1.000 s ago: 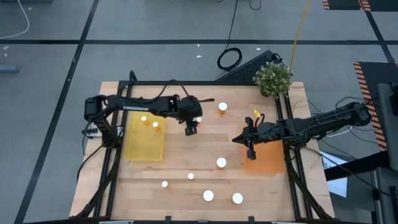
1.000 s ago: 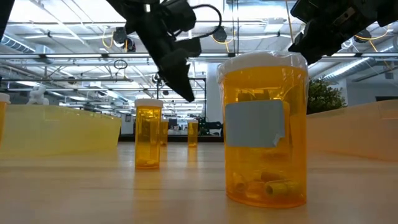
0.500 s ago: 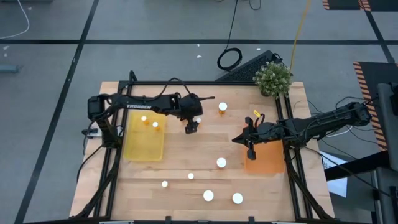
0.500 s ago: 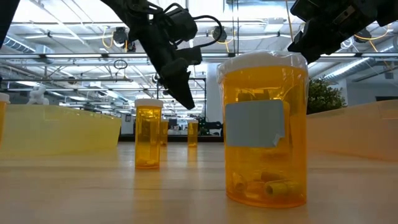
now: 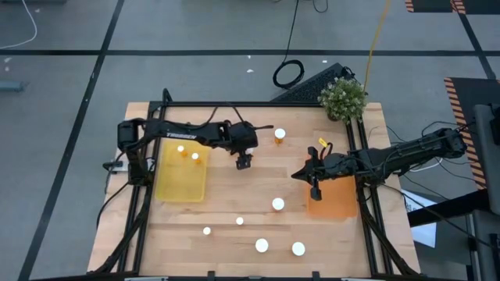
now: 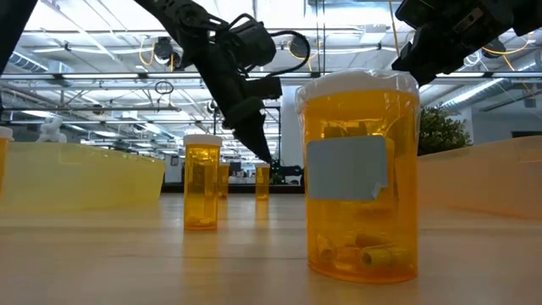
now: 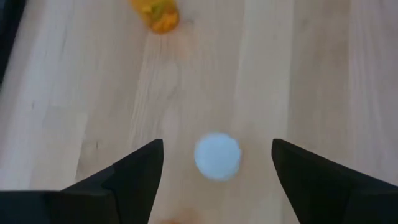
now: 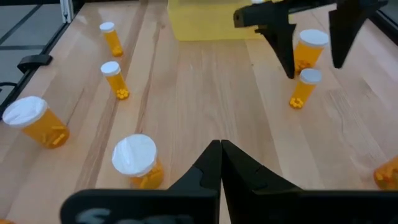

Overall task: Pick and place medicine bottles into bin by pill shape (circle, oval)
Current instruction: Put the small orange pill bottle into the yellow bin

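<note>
Left wrist view shows you the left gripper's [image 7: 217,163] fingers [image 7: 134,171] spread wide apart, with the white cap of one medicine bottle [image 7: 217,155] standing on the wood right between them, not yet touched. A second bottle [image 7: 160,14] stands farther from the yellow tray [image 5: 181,183] than the framed one. Over the last second this gripper has edged a little farther off the yellow tray's inner side and dipped lower toward the table. I read that as lining up on the framed bottle for the next pick, so expect a descent and a close rather than a carry. The right gripper [image 8: 221,163] has its fingers pressed together on nothing. It hangs well across the table from the yellow tray, at the near edge of the orange tray [image 5: 334,204]. The yellow tray holds two bottles [image 5: 187,152] at its far end. You can see nothing in the orange tray, though the right arm covers part of it. Five more loose bottles [image 5: 262,245] stand on the bare wood, scattered past the yellow tray's front end toward the table's front edge, all still to be sorted.
</note>
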### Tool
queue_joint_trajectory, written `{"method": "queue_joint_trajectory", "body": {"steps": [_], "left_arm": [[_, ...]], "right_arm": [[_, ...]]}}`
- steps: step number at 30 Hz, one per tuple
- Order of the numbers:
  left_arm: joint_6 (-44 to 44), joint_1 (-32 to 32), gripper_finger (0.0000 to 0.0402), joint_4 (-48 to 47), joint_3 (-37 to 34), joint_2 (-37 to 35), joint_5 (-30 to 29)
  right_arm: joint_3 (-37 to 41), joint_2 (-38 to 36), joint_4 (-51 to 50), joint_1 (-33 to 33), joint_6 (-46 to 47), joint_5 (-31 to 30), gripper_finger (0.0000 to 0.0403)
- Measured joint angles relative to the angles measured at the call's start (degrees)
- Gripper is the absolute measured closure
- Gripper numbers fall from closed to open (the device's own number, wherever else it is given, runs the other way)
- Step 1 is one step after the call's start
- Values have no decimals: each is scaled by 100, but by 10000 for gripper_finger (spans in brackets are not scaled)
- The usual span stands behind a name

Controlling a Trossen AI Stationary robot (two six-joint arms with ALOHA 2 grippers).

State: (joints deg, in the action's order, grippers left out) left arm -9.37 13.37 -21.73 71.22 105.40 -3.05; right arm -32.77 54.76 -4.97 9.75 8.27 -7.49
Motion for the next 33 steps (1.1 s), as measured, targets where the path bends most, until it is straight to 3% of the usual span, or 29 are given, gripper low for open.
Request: {"method": "queue_joint_trajectory", "body": {"steps": [15, 25, 33], "left_arm": [[216, -41, 111, 77, 2, 232, -7], [267, -59, 200, 60, 2, 232, -7], [341, -63, 248, 0, 2, 232, -4]], "right_arm": [[0, 0, -4, -1, 0, 2, 403], [0, 0, -6, -1, 0, 2, 403], [0, 0, -6, -1, -1, 2, 403]]}}
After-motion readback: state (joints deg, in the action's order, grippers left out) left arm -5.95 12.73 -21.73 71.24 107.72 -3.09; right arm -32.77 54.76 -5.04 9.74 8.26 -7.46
